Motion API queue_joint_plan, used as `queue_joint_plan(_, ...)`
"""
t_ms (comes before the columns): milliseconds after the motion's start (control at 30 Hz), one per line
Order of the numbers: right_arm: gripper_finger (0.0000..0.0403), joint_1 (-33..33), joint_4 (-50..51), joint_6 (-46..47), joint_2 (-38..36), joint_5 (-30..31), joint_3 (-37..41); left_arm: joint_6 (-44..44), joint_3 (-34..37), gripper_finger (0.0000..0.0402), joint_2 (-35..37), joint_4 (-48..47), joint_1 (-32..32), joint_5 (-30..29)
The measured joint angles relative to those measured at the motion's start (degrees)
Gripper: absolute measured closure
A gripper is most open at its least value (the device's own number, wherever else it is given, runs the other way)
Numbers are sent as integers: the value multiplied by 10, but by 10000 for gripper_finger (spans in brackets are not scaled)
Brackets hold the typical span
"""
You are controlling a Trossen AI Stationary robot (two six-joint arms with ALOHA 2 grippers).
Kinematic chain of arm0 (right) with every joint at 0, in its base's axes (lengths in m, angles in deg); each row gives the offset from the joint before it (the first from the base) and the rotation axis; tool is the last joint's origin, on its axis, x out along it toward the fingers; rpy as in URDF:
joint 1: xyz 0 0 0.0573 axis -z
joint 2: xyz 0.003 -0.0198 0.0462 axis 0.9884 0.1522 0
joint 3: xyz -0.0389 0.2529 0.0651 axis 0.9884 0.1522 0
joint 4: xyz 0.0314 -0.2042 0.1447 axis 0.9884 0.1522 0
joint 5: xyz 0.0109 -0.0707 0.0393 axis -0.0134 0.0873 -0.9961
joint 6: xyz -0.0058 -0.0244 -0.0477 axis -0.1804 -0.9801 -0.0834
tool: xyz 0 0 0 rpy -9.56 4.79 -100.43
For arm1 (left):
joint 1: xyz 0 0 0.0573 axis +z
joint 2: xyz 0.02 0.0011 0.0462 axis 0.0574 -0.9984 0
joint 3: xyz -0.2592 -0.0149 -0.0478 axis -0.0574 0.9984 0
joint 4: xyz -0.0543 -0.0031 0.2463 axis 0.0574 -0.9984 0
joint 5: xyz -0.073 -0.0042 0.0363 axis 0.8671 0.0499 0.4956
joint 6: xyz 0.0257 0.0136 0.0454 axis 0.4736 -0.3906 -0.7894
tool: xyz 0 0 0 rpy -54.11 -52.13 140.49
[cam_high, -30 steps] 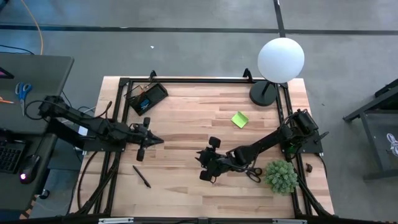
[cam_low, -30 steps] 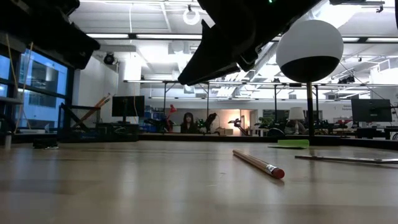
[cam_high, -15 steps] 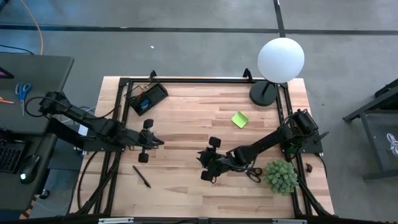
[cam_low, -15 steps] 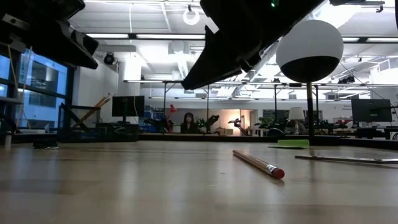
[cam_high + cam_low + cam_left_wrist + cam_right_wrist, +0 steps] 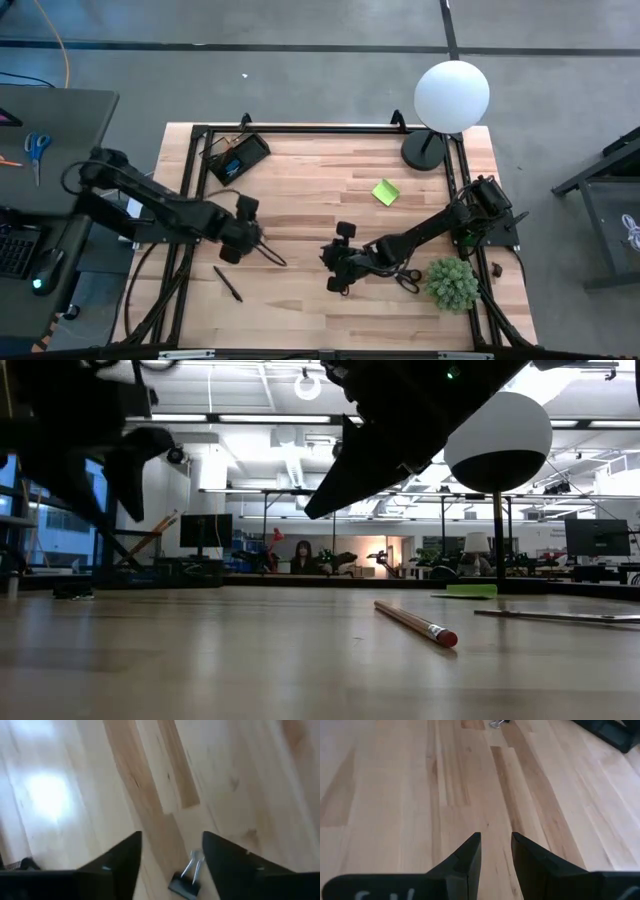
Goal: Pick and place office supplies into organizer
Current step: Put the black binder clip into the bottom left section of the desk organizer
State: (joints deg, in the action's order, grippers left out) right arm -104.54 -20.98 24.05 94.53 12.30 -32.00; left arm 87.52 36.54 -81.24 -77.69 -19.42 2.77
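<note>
1 second ago clenched, the left gripper now stands released over a binder clip on the table; right gripper parted, empty. Organizer far-left, pen near-left.

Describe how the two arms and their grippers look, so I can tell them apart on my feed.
Both arms are dark, nearly black, built of jointed segments with black cables trailing from their bases. The left gripper has two broad, flat, wedge-shaped black fingers. The right gripper has matching black fingers with slanted tips; faint pale lettering shows on its body, too blurred to read. Neither carries any colour marking.
</note>
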Motion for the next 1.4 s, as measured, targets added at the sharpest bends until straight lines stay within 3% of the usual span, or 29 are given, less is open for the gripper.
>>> queue_joint_plan(100, 304, 0, 1, -9, 0, -14, 0, -20, -32, 161, -57, -53, 0, -2)
queue_joint_plan(200, 304, -1, 7, -15, 0, -28, 0, -21, -66, 151, -110, -114, 6, 1)
queue_joint_plan(533, 304, -15, 23, -31, 0, -30, 0, -56, -126, 201, -195, -251, 90, 76)
queue_joint_plan(700, 304, -22, 27, -43, 0, -27, 0, -77, -126, 198, -219, -253, 112, 65)
queue_joint_plan(1100, 304, -23, 36, -48, 0, -24, 0, -130, -123, 109, -282, -251, 112, 100)
queue_joint_plan(1400, 304, -23, 39, -46, 0, -24, 0, -127, -92, 133, -297, -208, 113, 90)
